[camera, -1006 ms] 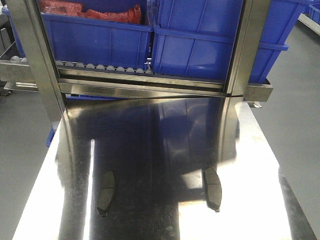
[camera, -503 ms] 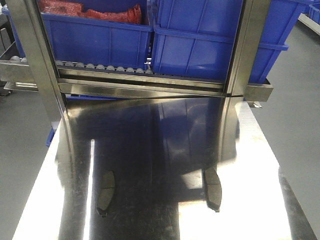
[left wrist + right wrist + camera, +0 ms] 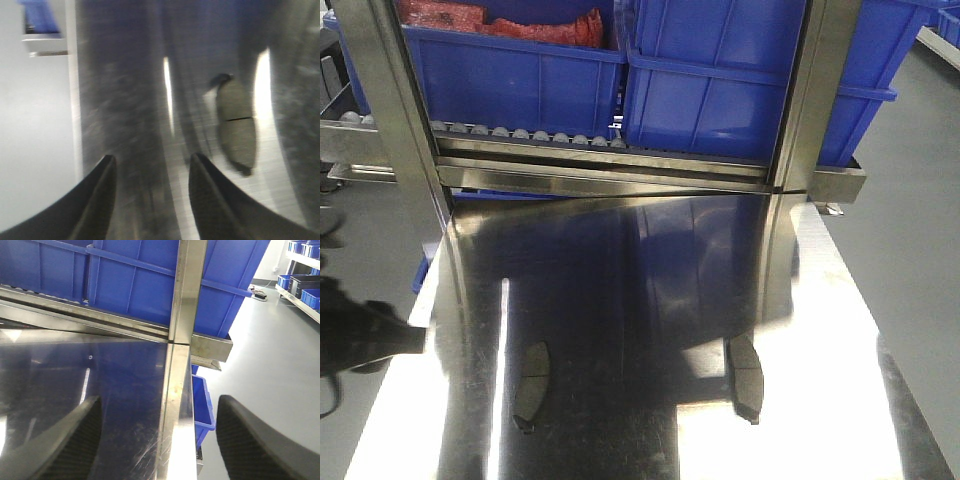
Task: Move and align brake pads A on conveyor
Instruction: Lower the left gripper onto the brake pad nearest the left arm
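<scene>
Ok, far left first: a dark blurred mass (image 3: pixel 355 335) at the frame edge beside the steel tabletop (image 3: pixel 620 280), probably the left arm, too smeared to be sure. The left gripper (image 3: pixel 152 197) is still well above the steel with its jaws spread and nothing between them. In the left wrist view a pad (image 3: pixel 236 127) lies ahead and to the right of the fingers, well outside the gap. It is likely the left brake pad (image 3: pixel 531 385), so this reads as an approach before a grasp.

Both visible pads lie flat on the shiny top, lengthwise toward the roller rack (image 3: pixel 520 135) and blue bins (image 3: pixel 720 80). The right brake pad (image 3: pixel 745 378) is well apart from the left one, roughly level with it. Only two pads show, and they lie on the conveyor, so the aligning looks barely begun.

Far right: the right gripper (image 3: pixel 157 440) has its jaws wide apart and empty. It sits at the table's right edge near the steel upright (image 3: pixel 182 290), off the pads, seemingly parked to leave the left arm room.
</scene>
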You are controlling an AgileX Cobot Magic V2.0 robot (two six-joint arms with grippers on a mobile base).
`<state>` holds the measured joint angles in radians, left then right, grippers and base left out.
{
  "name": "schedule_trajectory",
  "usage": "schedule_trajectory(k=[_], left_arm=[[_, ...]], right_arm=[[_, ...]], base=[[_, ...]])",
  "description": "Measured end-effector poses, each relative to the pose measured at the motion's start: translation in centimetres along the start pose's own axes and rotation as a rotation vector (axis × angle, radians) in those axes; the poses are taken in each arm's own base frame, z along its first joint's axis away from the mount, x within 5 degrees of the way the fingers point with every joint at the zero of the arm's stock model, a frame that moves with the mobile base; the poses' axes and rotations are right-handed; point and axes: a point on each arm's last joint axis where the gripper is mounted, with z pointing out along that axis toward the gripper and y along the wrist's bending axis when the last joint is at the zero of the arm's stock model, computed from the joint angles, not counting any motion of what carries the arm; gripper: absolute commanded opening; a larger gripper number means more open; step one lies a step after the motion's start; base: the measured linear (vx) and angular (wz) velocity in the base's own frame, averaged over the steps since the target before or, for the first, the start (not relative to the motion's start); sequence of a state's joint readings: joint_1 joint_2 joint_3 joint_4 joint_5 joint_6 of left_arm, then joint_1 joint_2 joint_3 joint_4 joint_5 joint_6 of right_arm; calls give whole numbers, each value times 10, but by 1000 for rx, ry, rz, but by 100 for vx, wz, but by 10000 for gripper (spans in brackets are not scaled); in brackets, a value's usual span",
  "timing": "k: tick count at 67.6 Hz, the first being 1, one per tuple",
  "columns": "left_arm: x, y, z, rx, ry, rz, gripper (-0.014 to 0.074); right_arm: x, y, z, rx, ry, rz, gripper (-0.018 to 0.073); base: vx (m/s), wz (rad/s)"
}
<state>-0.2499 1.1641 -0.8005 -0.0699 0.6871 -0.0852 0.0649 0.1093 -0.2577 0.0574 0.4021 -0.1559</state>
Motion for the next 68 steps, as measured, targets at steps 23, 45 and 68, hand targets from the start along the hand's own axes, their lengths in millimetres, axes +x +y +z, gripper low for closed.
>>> schedule_trajectory(k=[23,45,68], left_arm=[[-18,-62,59,84,168,112,351],[-25,-89,108,57,280,98,472],[-28,-84,123,-53,291,28,482]], right_arm=[[0,0,0,0,0,0,468],[0,0,0,0,0,0,468],[0,0,0,0,0,0,468]], base=[[0,0],[0,0],[0,0]])
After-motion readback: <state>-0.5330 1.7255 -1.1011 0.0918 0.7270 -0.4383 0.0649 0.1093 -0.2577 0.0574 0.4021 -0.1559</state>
